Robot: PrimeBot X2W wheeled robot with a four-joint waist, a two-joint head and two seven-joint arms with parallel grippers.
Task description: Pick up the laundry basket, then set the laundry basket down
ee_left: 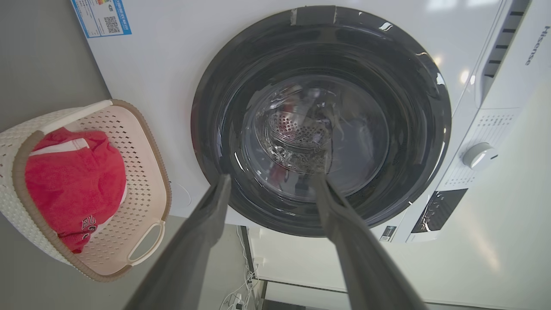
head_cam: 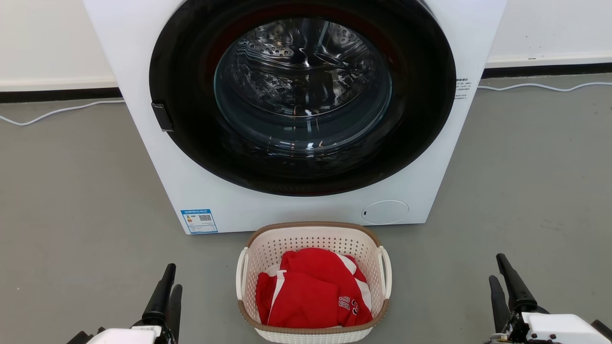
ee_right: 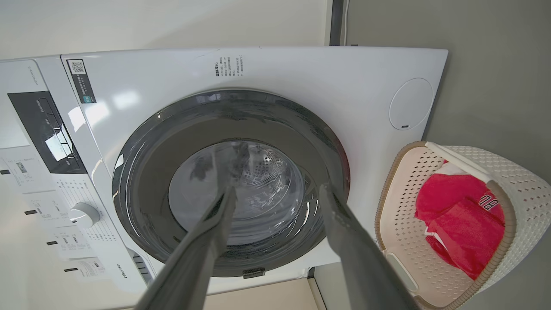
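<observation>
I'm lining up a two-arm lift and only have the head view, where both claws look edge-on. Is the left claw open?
Observer: Yes, the left wrist view shows the left claw spread wide, with nothing in it.
Operator: And the right?
Observer: The right claw is spread just as wide in its wrist view, empty; the laundry basket sits at that view's right edge, untouched.
Operator: Anything above the door?
Observer: The washing machine has a white control dial and a dark display panel there.
</observation>
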